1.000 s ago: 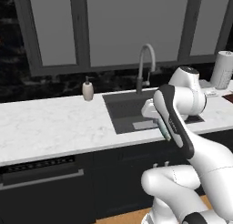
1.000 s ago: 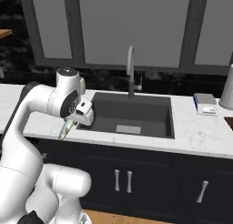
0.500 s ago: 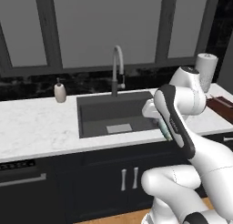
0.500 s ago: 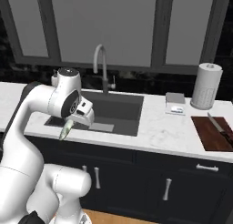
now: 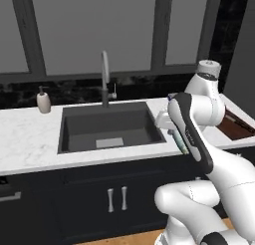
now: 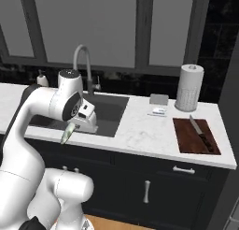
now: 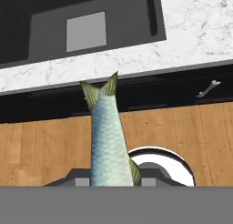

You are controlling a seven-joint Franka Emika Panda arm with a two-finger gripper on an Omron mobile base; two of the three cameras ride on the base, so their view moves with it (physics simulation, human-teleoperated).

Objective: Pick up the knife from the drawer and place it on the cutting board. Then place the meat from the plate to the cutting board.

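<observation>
The meat is a silvery-green fish, and my gripper is shut on it, tail pointing away from the hand. The fish hangs in front of the counter edge by the sink, below the gripper. From the left it shows as the fish under the gripper. The dark reddish-brown cutting board lies on the counter far to the right, with the knife resting on it. A corner of the cutting board also shows behind the arm. The plate is out of view.
A dark sink with a tall faucet sits in the white marble counter. A soap dispenser stands at the left. A paper towel roll and a small grey scale stand behind the board. A shut black drawer front lies below it.
The base has driven to the right: the sink slid left in both views and the cutting board with the knife came fully into sight. The gripper keeps its hold on the fish.
</observation>
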